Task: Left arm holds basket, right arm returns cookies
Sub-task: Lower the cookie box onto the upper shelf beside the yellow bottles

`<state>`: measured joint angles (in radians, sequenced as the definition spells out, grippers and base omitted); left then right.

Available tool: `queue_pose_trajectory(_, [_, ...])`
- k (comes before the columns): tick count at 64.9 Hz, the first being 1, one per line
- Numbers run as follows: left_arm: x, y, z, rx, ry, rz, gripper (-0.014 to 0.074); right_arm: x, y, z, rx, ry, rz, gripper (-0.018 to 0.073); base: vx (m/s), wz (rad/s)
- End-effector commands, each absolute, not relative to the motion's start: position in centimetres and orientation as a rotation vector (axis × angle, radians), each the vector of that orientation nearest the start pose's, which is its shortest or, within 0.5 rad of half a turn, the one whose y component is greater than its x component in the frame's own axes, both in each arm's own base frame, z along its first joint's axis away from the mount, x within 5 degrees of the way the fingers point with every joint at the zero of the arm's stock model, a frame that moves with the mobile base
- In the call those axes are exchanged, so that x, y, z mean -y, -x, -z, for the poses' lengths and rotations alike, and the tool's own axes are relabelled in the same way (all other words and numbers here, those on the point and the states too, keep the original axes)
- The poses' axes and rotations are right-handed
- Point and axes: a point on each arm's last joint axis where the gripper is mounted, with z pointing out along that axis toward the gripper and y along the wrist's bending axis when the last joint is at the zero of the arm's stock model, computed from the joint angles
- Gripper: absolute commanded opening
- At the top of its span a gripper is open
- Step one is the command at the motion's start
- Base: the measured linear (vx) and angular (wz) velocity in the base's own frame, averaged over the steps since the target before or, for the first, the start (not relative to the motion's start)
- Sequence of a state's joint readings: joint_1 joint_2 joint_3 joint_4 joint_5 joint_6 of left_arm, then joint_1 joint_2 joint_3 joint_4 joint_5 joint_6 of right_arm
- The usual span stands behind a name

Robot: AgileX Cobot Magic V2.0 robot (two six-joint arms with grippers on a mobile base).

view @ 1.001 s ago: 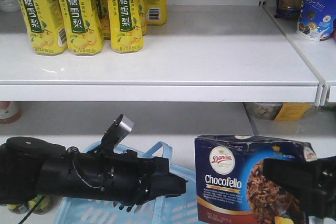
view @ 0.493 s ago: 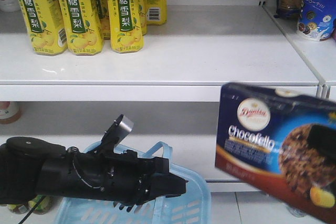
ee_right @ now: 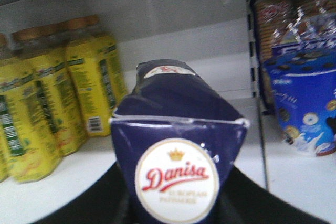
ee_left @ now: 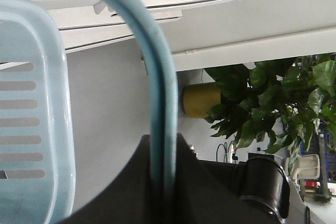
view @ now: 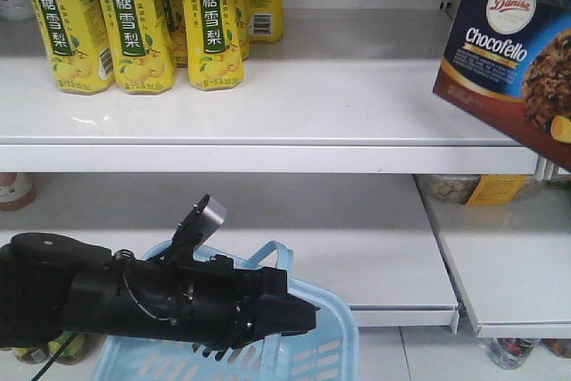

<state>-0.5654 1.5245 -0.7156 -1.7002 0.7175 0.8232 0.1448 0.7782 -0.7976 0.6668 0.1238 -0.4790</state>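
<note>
Front view: we read "Danisa" and "Chocofello" on the cookies (view: pixel 516 46), tilted, held at upper right over the top shelf (view: pixel 294 95) edge; yellow bottles (view: pixel 134 20) w/ Chinese labels stood at left, open shelf between. Left arm (view: pixel 152 301) lay over the basket (view: pixel 312 345).

Left wrist: gripper clamped on the basket handle (ee_left: pixel 160 98).

Right wrist: right gripper (ee_right: pixel 178 203) gripped the "Danisa" carton; blue cookie tub (ee_right: pixel 304 108) sat to the right.
</note>
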Motion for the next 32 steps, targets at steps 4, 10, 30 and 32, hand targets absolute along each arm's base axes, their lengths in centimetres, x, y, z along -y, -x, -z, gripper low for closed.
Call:
queue_pose_trajectory(4, [20.6, -21.0, -24.1, -2.376, -0.028, 1.631, -0.0006, -1.9, -18.7, -41.3, -1.418, -0.057, -0.166, 0.0179, 0.00, 0.00])
queue_pose_trajectory(10, [20.6, -21.0, -24.1, -2.376, -0.028, 1.631, -0.0006, -2.2, -20.4, -41.3, -1.442, -0.029, -0.128, 0.0179, 0.00, 0.00])
queue_pose_trajectory(30, [20.6, -21.0, -24.1, -2.376, -0.028, 1.631, -0.0006, -3.5, -26.4, -41.8, -1.543, 0.087, -0.094, 0.0185, 0.00, 0.00])
queue_pose_trajectory(32, [20.6, -21.0, -24.1, -2.376, -0.028, 1.631, -0.0006, -3.7, -27.0, -41.8, -1.556, 0.093, -0.098, 0.0186, 0.00, 0.00])
